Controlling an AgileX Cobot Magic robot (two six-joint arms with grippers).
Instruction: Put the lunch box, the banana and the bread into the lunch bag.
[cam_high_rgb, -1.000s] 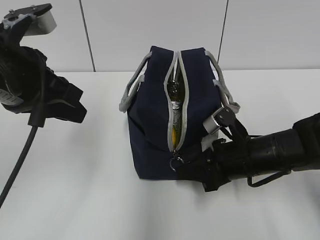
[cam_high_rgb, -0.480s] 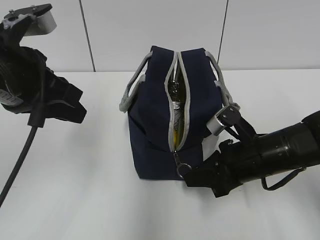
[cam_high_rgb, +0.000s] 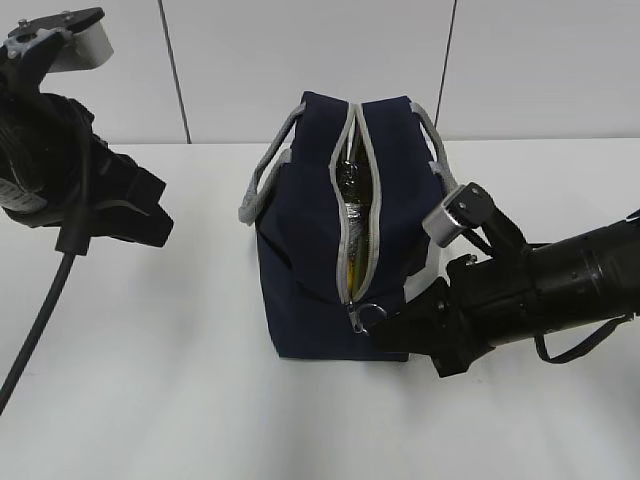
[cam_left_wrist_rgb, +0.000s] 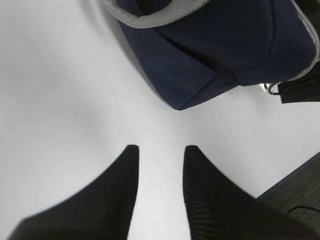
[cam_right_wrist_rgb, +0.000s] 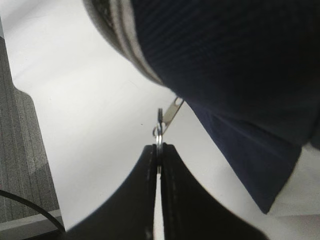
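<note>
Centrally on the white table (cam_high_rgb: 150, 400) stands the boxy navy-blue fabric lunch bag (cam_high_rgb: 310, 240), upright, with grey strap handles (cam_high_rgb: 262, 180) drooping over both sides and its grey zipper (cam_high_rgb: 372, 215) parted along the top and down the near end. Through that narrow gap a strip of silver foil lining (cam_high_rgb: 352, 215) shows, with something dark and glossy higher up and a sliver of yellow, probably the banana (cam_high_rgb: 347, 272), near the bottom of the slit; the lunch box and bread cannot be made out. At the lower end of the zipper hangs the metal ring pull (cam_high_rgb: 366, 314), and the right gripper (cam_right_wrist_rgb: 159, 150) is clamped on it: the right wrist view shows its two black fingers pressed together with the thin ring pinched edge-on between their tips, the zipper tab angling up from the ring to the bag. That arm lies low across the table from the right, touching the bag's near corner. Well apart on the left, the left gripper (cam_left_wrist_rgb: 161, 150) hovers above bare table with its dark fingers (cam_left_wrist_rgb: 125, 170) standing apart, holding nothing, the bag's corner lying beyond them.
</note>
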